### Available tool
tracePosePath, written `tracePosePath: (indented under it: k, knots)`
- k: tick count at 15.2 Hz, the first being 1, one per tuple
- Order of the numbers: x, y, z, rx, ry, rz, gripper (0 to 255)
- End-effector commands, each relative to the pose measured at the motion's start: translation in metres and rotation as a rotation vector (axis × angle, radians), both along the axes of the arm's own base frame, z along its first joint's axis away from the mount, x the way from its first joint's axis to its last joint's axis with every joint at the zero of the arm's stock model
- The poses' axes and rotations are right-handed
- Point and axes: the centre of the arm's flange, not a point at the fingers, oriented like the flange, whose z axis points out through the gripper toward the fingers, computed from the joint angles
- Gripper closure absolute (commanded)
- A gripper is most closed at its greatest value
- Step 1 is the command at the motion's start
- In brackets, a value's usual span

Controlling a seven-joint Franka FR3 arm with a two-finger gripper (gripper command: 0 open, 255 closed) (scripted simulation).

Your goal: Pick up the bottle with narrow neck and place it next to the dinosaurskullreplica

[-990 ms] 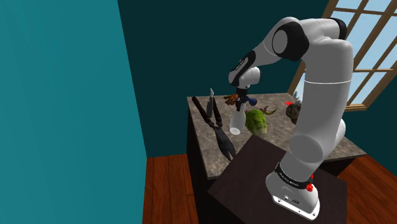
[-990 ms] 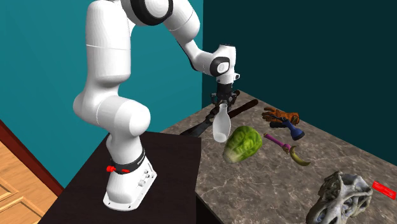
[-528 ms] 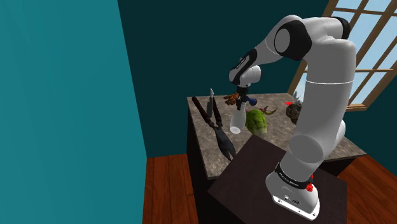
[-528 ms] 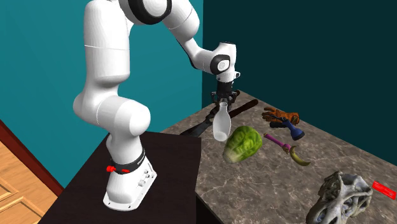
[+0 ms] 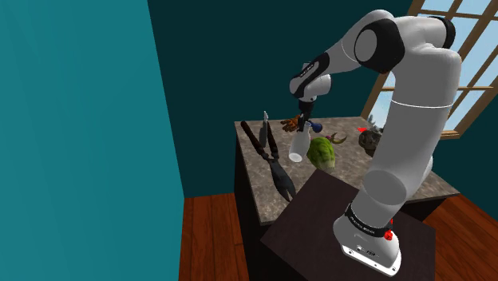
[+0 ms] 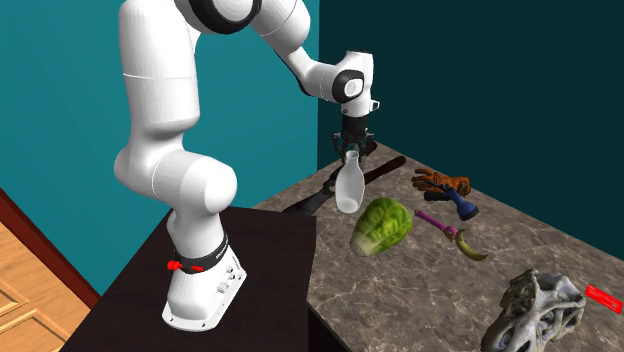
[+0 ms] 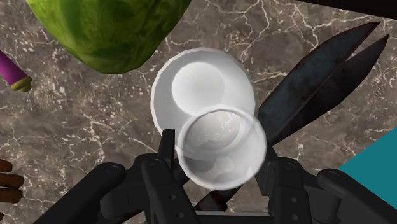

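Fingers of the black gripper (image 6: 349, 156) are clamped on the narrow neck of the white bottle (image 6: 347, 190), which is held nearly upright over the brown marbled table top (image 6: 420, 290). Dark long-bladed shears (image 6: 385, 167) are seen just behind it, and a green leafy cabbage (image 6: 383, 225) just beside it. The grey dinosaur skull replica (image 6: 530, 312) is set well apart, at the second exterior view's near right.

Green cabbage (image 6: 383, 224), dark shears (image 5: 275, 169), perhaps a brown glove (image 6: 443, 183), on marbled counter (image 6: 420, 290).
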Motion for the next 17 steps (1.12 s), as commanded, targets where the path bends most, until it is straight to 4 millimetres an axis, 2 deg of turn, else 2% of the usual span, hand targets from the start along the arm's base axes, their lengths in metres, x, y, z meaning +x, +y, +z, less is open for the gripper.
tracePosePath:
  k: [1, 17]
  knots:
    - [0.0, 0.0, 0.01, 0.0, 0.0, 0.0, 255]
    - [0.0, 0.0, 0.095, 0.0, 0.0, 0.0, 255]
